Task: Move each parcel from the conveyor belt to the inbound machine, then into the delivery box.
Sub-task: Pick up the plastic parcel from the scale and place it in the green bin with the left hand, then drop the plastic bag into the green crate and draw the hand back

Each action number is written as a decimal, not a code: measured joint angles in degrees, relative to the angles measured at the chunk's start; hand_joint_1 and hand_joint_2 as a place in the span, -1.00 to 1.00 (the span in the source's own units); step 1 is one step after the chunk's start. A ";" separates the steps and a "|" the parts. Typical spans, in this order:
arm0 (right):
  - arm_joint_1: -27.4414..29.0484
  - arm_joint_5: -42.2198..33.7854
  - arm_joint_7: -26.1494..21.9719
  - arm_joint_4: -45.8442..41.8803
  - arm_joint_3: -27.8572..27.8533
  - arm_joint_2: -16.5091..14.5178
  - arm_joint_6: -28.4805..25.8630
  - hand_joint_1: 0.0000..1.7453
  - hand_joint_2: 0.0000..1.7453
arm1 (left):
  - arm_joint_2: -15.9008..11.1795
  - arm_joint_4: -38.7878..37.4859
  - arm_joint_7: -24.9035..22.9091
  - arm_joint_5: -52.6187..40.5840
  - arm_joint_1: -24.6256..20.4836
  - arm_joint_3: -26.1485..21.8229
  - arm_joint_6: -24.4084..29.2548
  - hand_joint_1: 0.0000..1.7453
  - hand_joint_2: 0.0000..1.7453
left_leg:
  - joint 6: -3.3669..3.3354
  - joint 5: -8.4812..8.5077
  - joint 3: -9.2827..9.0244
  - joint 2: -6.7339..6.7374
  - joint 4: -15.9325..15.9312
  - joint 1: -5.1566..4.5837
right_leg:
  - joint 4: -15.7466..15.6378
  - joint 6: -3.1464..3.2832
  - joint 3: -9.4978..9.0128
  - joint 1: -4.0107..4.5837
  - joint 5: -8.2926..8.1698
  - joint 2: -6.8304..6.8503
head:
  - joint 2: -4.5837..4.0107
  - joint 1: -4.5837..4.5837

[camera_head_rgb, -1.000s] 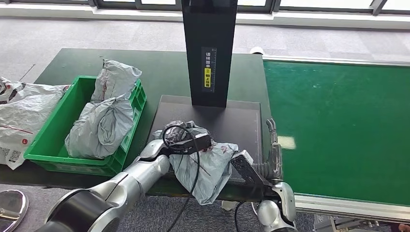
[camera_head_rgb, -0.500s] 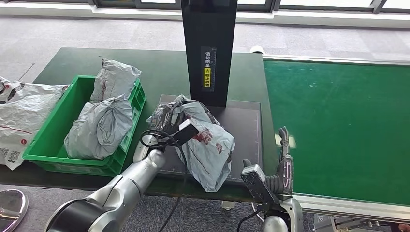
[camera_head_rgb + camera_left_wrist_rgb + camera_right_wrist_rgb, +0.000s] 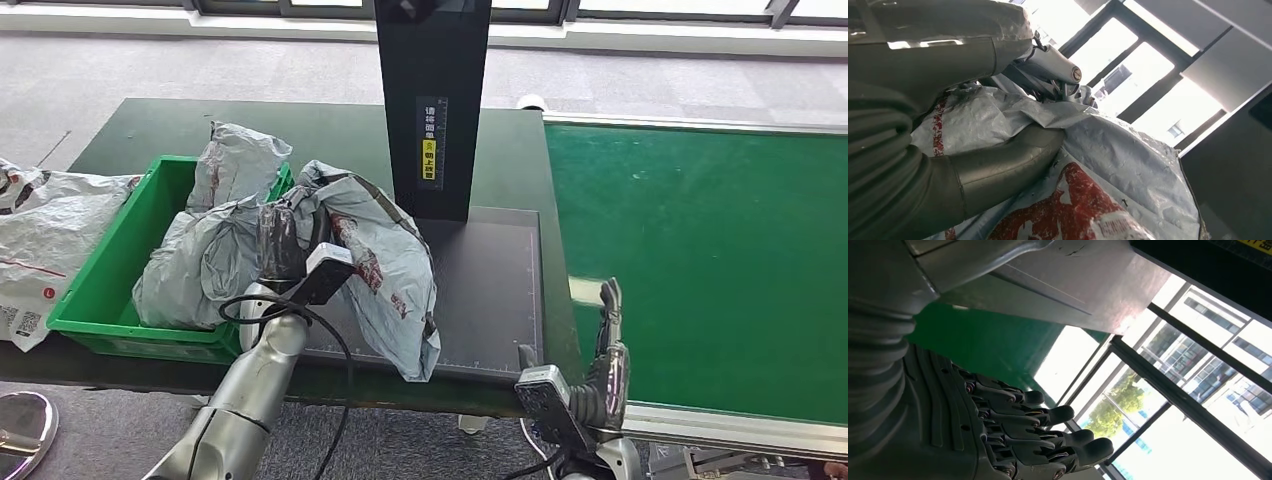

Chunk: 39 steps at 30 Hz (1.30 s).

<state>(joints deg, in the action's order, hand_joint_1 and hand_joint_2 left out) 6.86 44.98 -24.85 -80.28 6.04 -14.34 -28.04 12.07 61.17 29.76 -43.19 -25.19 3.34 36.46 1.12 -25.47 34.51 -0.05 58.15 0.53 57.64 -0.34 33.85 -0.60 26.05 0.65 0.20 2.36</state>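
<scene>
1. Crumpled grey plastic mailer parcel with red print (image 3: 375,265), lifted off the flat black scanning platform of the inbound machine (image 3: 490,290), hanging over that platform's left edge beside the green plastic delivery crate (image 3: 95,290).
2. Left hand (image 3: 282,245) clamped on the parcel's bunched top, fingers wrapped tight.
3. Right hand (image 3: 605,360) holding nothing, fingers straight and apart, at the green conveyor belt (image 3: 700,260) near edge.
4. Risks: loose tail snagging the crate's rim; parcel perching on two grey bagged parcels (image 3: 215,245) already heaped inside and sliding out.

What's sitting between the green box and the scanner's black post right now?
In the head view, the grey parcel held by the left hand, hanging over the black scan plate.
</scene>
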 joint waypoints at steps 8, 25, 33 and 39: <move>0.22 0.00 0.00 -0.60 -0.01 0.00 0.00 -1.00 1.00 | 0.00 2.96 -0.01 -0.02 0.96 0.00 -0.01 1.00 1.00 | 0.00 0.00 -0.01 0.01 0.00 0.00 | 0.00 0.00 0.00 0.01 -0.01 -0.01 | 0.00 0.00; 1.09 0.52 0.14 -1.73 -0.01 0.00 0.89 -1.00 1.00 | -1.46 9.69 -10.55 -7.33 -2.46 -0.19 0.75 1.00 1.00 | 0.02 0.03 0.00 -0.02 0.00 0.00 | 0.00 0.02 0.02 0.06 -0.02 0.01 | 0.00 0.00; -0.28 1.53 0.08 -0.95 -0.01 -0.70 4.04 -1.00 1.00 | -10.61 -2.07 -29.82 -27.58 -29.00 -9.49 -0.02 1.00 1.00 | 0.33 0.28 0.15 0.41 -0.02 0.12 | 0.15 0.41 0.31 0.28 -0.39 -0.36 | 0.00 0.03; -1.50 2.39 -0.22 0.66 -0.08 -1.45 5.13 -1.00 1.00 | -19.21 -17.66 -33.62 -38.39 -45.06 -21.78 3.22 1.00 1.00 | 0.54 0.38 0.09 0.81 -0.14 0.23 | 0.20 0.69 0.60 0.35 -0.45 -0.79 | 0.00 -0.16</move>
<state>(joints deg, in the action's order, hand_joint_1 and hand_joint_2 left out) 5.36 47.37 -25.08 -79.61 5.97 -15.79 -22.92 -7.15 43.52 -3.86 -81.58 -70.25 -18.44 39.69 1.66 -25.09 34.60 0.76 58.01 0.75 57.84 0.35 34.46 -0.25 25.60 -0.15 0.20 2.20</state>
